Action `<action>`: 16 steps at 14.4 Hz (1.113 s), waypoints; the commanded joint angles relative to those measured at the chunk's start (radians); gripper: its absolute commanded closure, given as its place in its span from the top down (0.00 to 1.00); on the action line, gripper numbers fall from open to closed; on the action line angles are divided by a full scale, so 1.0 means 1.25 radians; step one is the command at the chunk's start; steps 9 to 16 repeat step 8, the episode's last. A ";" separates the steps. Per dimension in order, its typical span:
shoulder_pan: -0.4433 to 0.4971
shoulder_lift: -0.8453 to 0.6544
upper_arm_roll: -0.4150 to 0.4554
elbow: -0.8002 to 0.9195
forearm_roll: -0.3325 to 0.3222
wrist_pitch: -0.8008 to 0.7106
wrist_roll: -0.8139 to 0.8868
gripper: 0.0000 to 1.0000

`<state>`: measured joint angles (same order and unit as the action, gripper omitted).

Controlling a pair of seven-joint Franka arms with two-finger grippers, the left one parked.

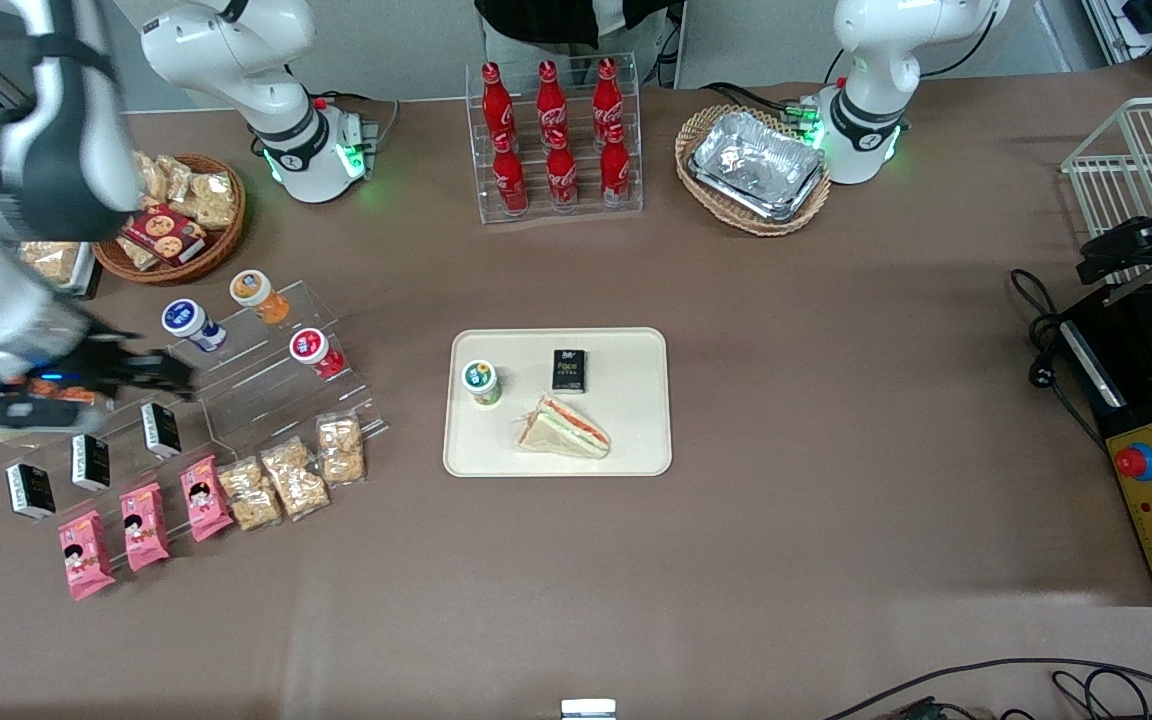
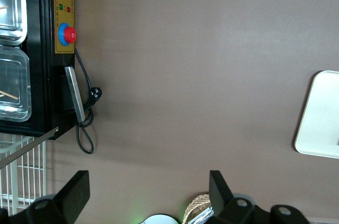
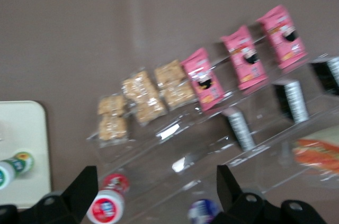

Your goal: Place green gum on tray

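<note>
The green gum (image 1: 481,382) stands upright on the cream tray (image 1: 626,420), near the tray edge that faces the working arm's end of the table. It also shows in the right wrist view (image 3: 13,167), standing on the tray. My right gripper (image 1: 171,375) hangs over the clear acrylic stand (image 1: 266,400), well away from the tray. Its fingers are wide open with nothing between them (image 3: 156,195). The stand with a red-lidded bottle (image 3: 108,205) and a blue-lidded bottle (image 3: 203,211) is under it.
A sandwich (image 1: 564,428) and a black box (image 1: 569,370) share the tray. The stand holds red-lidded (image 1: 314,350), blue-lidded (image 1: 191,324) and orange-lidded (image 1: 258,295) bottles, pink packets (image 1: 144,525), snack bags (image 1: 296,475) and black boxes (image 1: 161,430). A cola rack (image 1: 556,140) and baskets stand farther from the camera.
</note>
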<state>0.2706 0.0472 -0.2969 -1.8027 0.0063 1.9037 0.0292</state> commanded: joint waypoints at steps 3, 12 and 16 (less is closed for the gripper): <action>-0.100 0.073 0.012 0.177 0.006 -0.116 -0.120 1.00; -0.099 0.069 0.012 0.204 0.011 -0.199 -0.111 1.00; -0.099 0.069 0.012 0.204 0.011 -0.199 -0.111 1.00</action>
